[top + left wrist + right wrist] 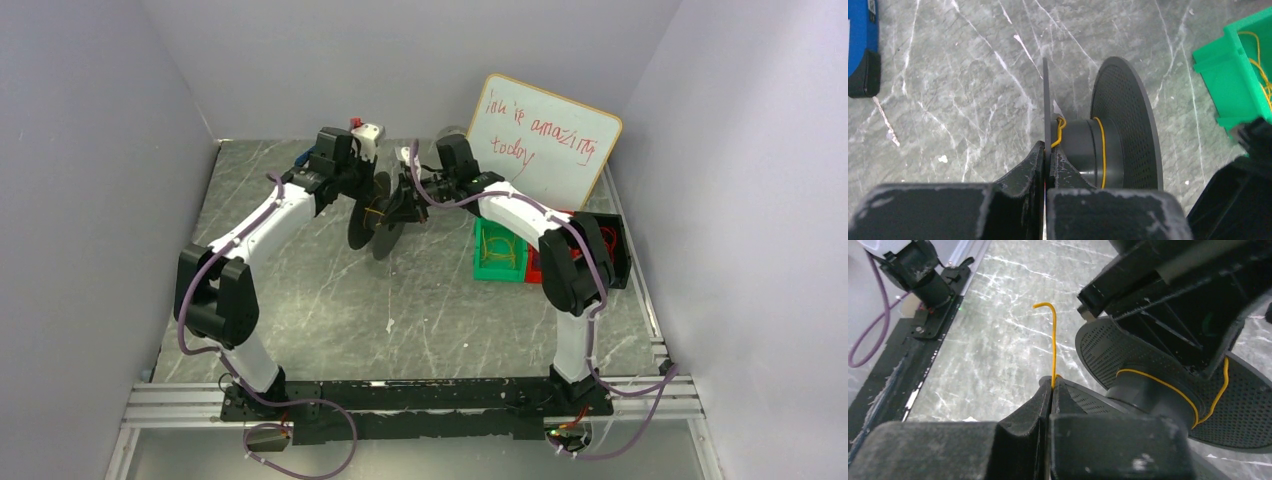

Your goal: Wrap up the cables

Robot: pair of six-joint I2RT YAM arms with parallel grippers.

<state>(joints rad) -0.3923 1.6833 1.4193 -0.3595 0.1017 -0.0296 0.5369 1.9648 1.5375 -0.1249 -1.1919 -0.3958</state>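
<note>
The left fingers [1032,165] are shut tight on the thin edge of the black spool [1125,115] to keep it steady. A yellow cable [1103,150] goes round the spool's middle. The right fingers [1034,407] pinch the cable near its loose end, ready to pull it round. The green box [497,262] of cables sits close on the right. The near bench [330,300] leaves room to swing.

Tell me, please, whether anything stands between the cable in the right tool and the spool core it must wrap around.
The spool flange on the right tool's side does. The right tool pinches the cable, which already loops the spool core. The left tool clamps one flange at its rim, clear of the core.
</note>
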